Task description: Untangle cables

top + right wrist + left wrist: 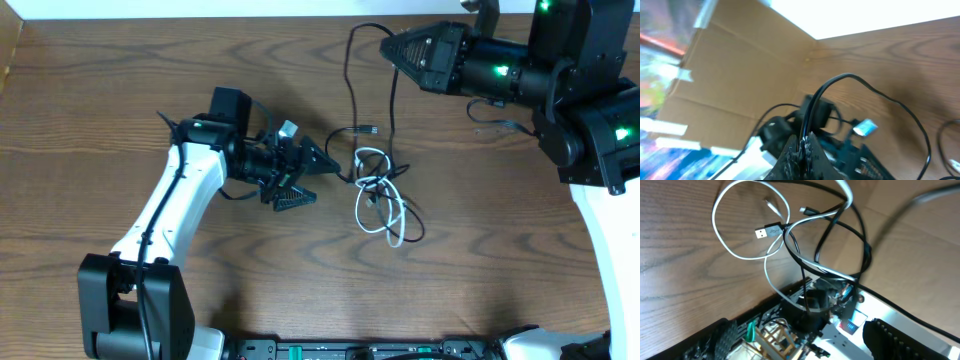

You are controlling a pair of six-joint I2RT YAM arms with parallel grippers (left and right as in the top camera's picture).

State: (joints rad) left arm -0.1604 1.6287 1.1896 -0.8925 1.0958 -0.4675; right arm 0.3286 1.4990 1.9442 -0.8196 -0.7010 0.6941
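The cables lie tangled at mid-table. A white cable (388, 218) loops through a knot of black cable (392, 120). One black strand rises from the knot to my right gripper (388, 42), which is shut on it at the table's far edge; the wrist view shows the fingers (803, 149) pinching the black cable (852, 78). My left gripper (325, 180) is open and empty just left of the tangle. Its wrist view shows the white loop (737, 256), a USB plug (762, 232) and black strands (862, 245) ahead of the spread fingers (805, 347).
A loose black plug end (366, 130) lies just above the tangle. A cardboard wall (735, 75) stands along the table's left side. The right arm's own thick cable (500, 125) hangs by its base.
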